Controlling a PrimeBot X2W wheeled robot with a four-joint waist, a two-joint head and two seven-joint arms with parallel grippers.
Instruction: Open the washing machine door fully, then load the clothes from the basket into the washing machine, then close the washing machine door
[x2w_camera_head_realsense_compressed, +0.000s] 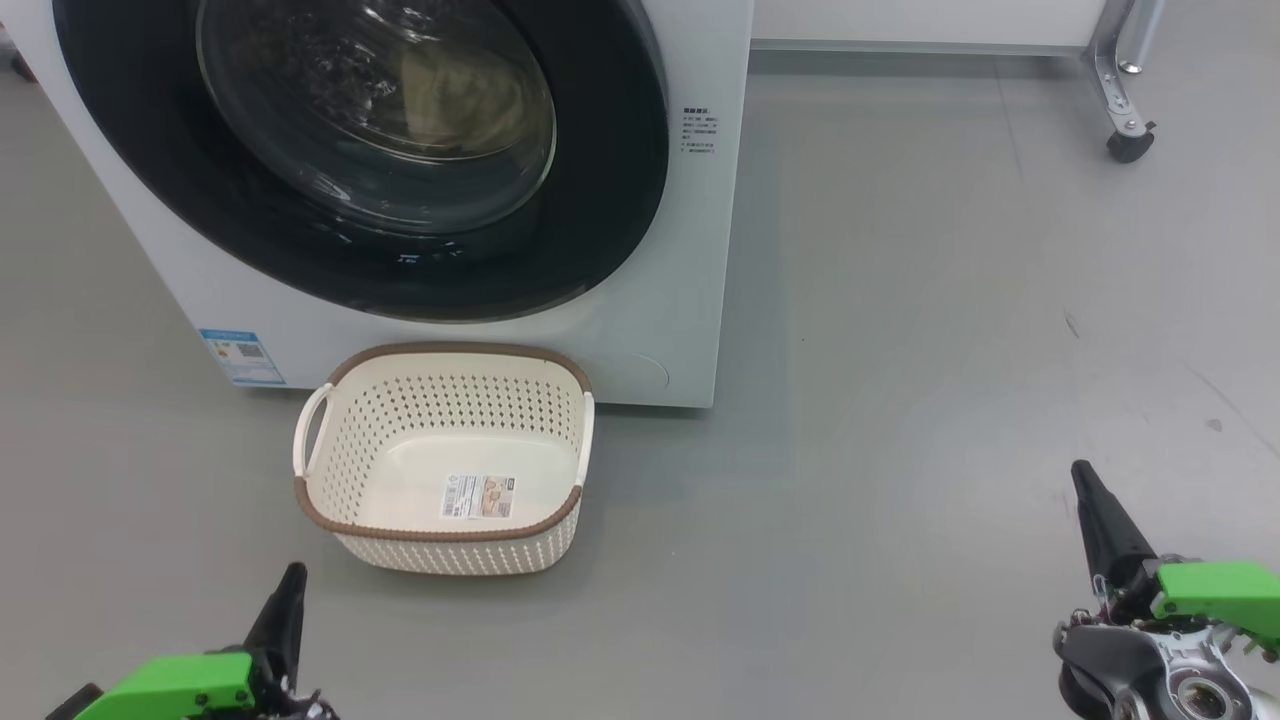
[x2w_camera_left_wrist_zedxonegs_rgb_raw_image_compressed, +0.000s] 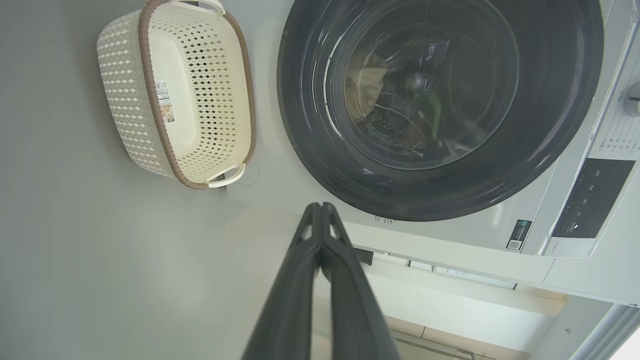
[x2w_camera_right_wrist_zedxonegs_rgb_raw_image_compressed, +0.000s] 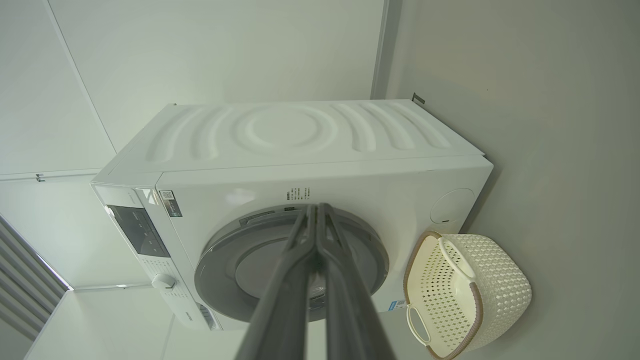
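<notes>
My left gripper (x2w_camera_head_realsense_compressed: 288, 600) and right gripper (x2w_camera_head_realsense_compressed: 1098, 510) hang low over the grey floor (x2w_camera_head_realsense_compressed: 900, 400), each pair of dark fingers pressed together on nothing. Ahead of my left fingertips and slightly to their right sits the basket (x2w_camera_head_realsense_compressed: 460, 555), its stickered base bare, well to the left of my right gripper. Just beyond it stands the washing machine (x2w_camera_head_realsense_compressed: 660, 330), with the washing machine door (x2w_camera_head_realsense_compressed: 610, 200) shut flush — the clothes (x2w_camera_head_realsense_compressed: 450, 90) a pale yellow heap behind its glass.
</notes>
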